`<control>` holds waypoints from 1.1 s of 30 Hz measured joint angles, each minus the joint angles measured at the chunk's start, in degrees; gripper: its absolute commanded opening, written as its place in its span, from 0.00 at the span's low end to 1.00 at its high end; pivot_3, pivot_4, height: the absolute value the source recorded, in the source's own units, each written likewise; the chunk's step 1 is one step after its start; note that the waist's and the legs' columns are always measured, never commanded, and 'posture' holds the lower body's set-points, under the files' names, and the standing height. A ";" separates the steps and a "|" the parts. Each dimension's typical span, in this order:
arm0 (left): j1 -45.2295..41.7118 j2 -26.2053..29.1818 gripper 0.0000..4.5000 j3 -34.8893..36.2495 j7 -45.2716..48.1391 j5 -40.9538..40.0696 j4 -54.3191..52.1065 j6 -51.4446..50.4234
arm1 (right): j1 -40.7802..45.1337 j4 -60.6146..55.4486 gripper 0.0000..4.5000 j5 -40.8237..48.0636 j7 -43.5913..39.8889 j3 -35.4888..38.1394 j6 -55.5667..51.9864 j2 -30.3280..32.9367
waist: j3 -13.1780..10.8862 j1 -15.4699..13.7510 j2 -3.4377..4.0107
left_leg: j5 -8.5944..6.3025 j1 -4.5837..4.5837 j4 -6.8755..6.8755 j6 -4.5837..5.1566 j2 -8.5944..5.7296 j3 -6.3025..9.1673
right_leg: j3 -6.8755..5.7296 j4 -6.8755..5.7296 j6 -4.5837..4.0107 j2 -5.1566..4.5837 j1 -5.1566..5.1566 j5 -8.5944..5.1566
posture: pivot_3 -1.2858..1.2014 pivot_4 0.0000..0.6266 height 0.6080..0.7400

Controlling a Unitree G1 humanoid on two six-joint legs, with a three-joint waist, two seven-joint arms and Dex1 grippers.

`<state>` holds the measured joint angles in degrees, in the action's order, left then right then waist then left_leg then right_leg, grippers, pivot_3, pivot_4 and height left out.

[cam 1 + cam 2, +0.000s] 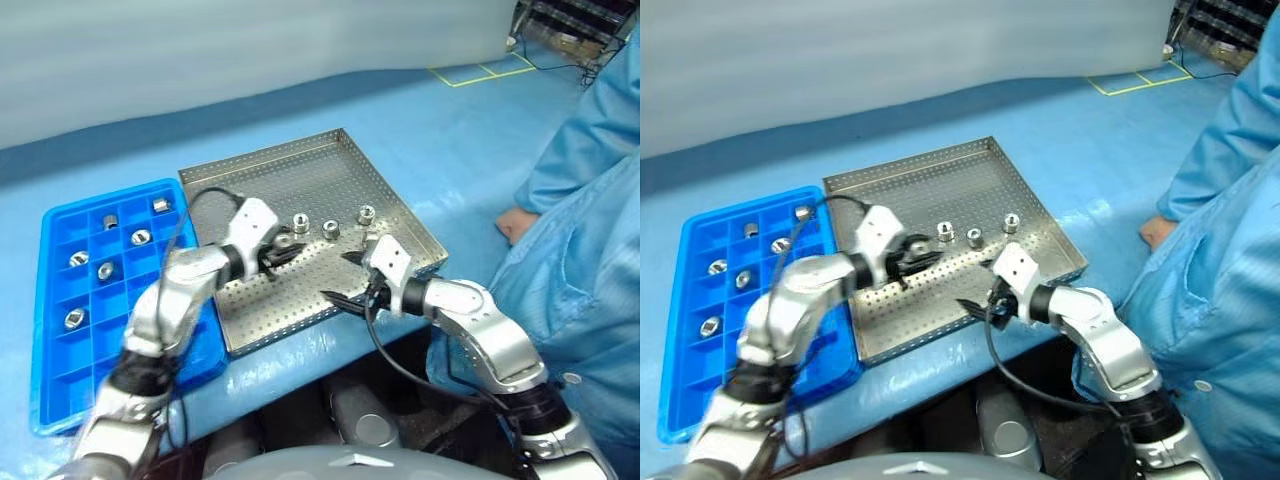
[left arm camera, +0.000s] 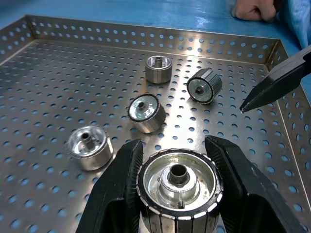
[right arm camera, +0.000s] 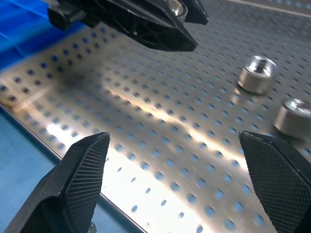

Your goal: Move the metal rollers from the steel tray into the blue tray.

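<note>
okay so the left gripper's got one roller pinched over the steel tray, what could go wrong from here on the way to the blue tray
1. The left gripper holds the roller only by its rounded, ribbed sides, so it could slip out and fall back onto the steel tray.
2. The open right gripper sits close beside it; the arms could bump.
3. The blue tray has small compartments, several already holding rollers, so a careless drop could land on a filled one.

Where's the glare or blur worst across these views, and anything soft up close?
Right wrist view: a bright glare streak runs across the steel tray, and the blue tray looks smeared. Left wrist view: crisp; held metal roller shows bright reflections, little blur. Head views: even lighting, mild sheen on the tray floor.
</note>
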<state>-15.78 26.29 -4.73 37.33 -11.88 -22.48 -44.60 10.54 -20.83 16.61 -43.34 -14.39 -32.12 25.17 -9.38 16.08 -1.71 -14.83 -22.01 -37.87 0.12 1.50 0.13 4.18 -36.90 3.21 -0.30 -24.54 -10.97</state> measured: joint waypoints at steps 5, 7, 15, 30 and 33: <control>15.88 6.35 0.39 16.66 -2.72 -2.35 -18.40 -10.90 | 3.10 -0.02 1.00 1.78 -2.61 -4.73 -0.99 -2.54 | -0.06 -2.55 -0.06 | -0.01 -0.04 0.02 -0.01 0.08 0.09 | -0.13 0.00 -0.11 -0.06 -0.06 -0.07 | 0.51 0.24 1.00; 21.17 5.88 0.39 23.35 -4.83 -2.59 -25.37 -14.86 | 4.89 1.18 1.00 1.78 -3.24 -5.30 -0.92 -2.76 | -0.09 -4.83 -0.12 | -0.01 -0.05 0.00 -0.01 0.08 0.09 | -0.17 0.03 -0.15 -0.12 -0.04 -0.09 | 0.53 0.24 1.00; 45.34 3.13 0.39 36.16 -15.37 -13.11 -34.97 -10.04 | 11.74 7.81 1.00 1.74 -9.61 -7.55 1.97 -3.47 | -0.15 -13.20 -0.27 | -0.01 0.03 -0.06 -0.01 0.21 0.04 | -0.25 0.03 -0.53 -0.27 0.02 -0.34 | 0.60 0.24 1.00; 51.07 2.41 0.39 33.80 -35.97 -22.48 -35.16 -5.79 | 14.81 12.58 1.00 -0.30 -12.82 -9.92 5.36 -5.05 | -0.21 -18.66 -0.21 | -0.02 -0.01 -0.02 -0.03 0.06 -0.22 | -0.40 0.11 -0.64 -0.22 0.00 -0.41 | 0.59 0.24 1.00; 49.22 2.57 0.55 33.82 -36.02 -22.29 -35.15 -7.92 | 13.65 12.34 1.00 -0.39 -12.31 -9.73 5.36 -4.50 | -0.20 -18.36 -0.21 | -0.05 -0.01 0.01 -0.09 0.08 -0.22 | -0.45 0.08 -0.75 -0.18 -0.02 -0.47 | 0.59 0.24 1.00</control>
<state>33.44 28.86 29.08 1.31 -34.17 -57.62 -52.52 24.20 -8.49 16.22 -55.65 -24.11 -26.76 20.67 -9.59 -2.27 -1.93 -14.89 -22.02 -37.86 0.02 1.58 -0.10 3.73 -36.82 2.46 -0.47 -24.57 -11.44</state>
